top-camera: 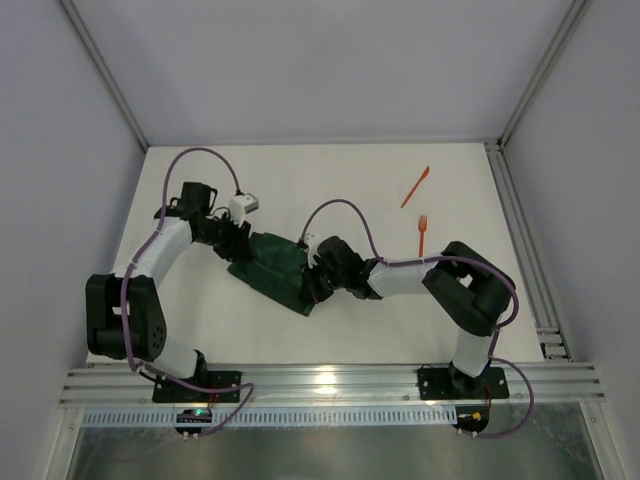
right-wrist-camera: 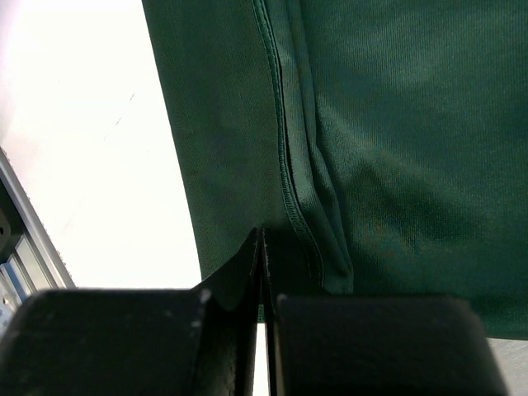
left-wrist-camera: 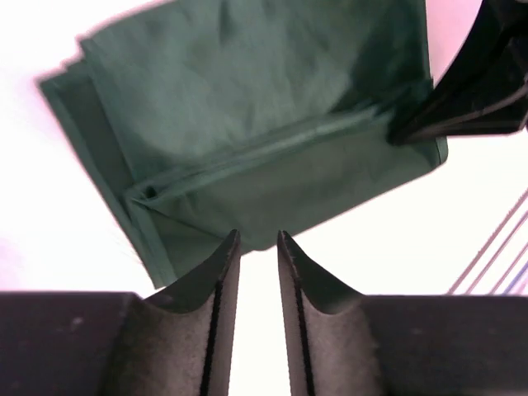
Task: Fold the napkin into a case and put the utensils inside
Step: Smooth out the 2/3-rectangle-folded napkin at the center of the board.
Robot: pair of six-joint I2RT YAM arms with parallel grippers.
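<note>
The dark green napkin (top-camera: 272, 264) lies folded into a narrow layered strip in the middle of the white table, running from upper left to lower right. My left gripper (top-camera: 235, 243) is at its upper left end. In the left wrist view its jaws (left-wrist-camera: 257, 236) stand slightly apart with only bare table between them, tips just over the cloth's edge (left-wrist-camera: 264, 107). My right gripper (top-camera: 312, 281) is at the strip's lower right part, its jaws (right-wrist-camera: 262, 233) pressed together on the napkin's edge (right-wrist-camera: 396, 124). The orange fork (top-camera: 422, 235) and the orange knife (top-camera: 415, 187) lie apart at the back right.
White walls enclose the table on three sides. A metal rail (top-camera: 330, 382) runs along the near edge by the arm bases, and another rail (top-camera: 525, 250) runs along the right side. The right gripper's dark fingers (left-wrist-camera: 470, 91) show at the top right of the left wrist view.
</note>
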